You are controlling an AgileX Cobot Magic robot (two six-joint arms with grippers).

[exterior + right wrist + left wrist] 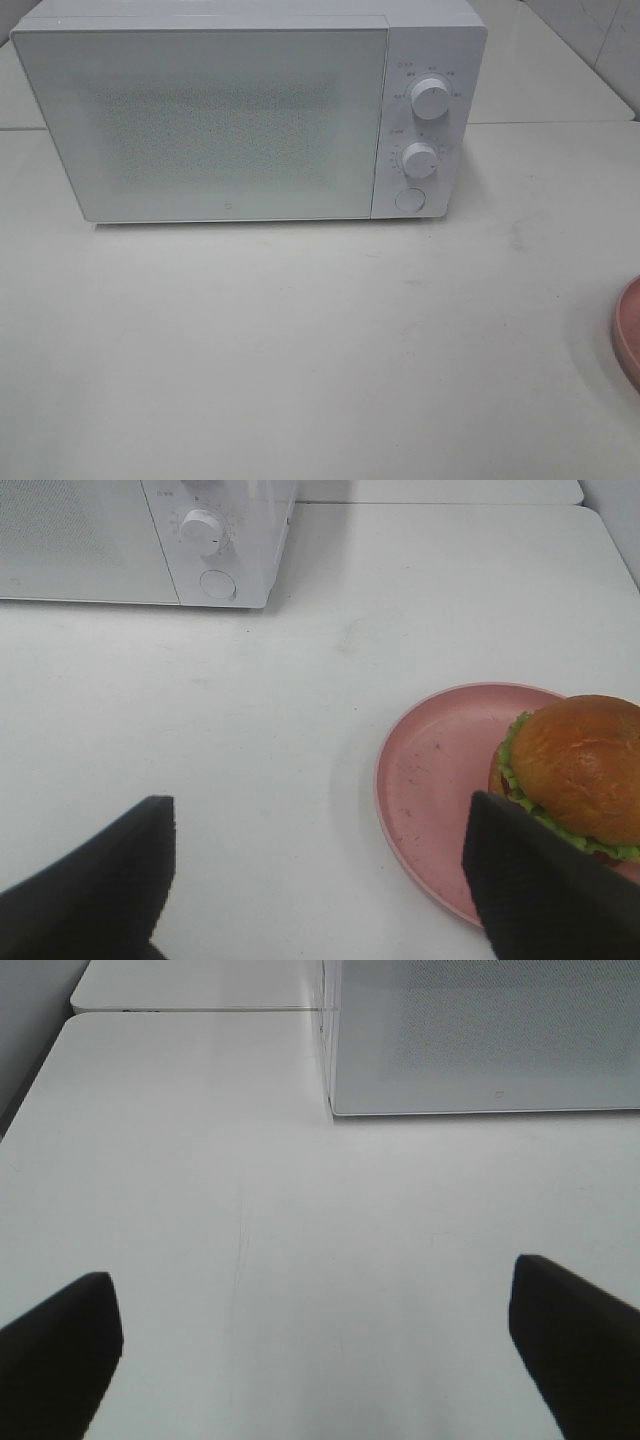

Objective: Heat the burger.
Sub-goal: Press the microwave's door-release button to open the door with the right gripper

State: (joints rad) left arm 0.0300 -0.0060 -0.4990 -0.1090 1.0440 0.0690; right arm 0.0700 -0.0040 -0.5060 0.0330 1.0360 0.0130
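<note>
The burger (578,770), with a glossy brown bun and green lettuce, sits on a round pink plate (440,780) on the white table; only the plate's rim (628,335) shows at the right edge of the high view. My right gripper (315,880) is open, its dark fingers (95,880) wide apart above the table, one finger close beside the burger. My left gripper (315,1345) is open over bare table in front of the white microwave (250,115), whose door is closed. Neither arm shows in the high view.
The microwave has two round knobs (429,100) and a round button (410,200) on its right panel. A seam between tabletops runs behind it. Tiled wall shows at the far right.
</note>
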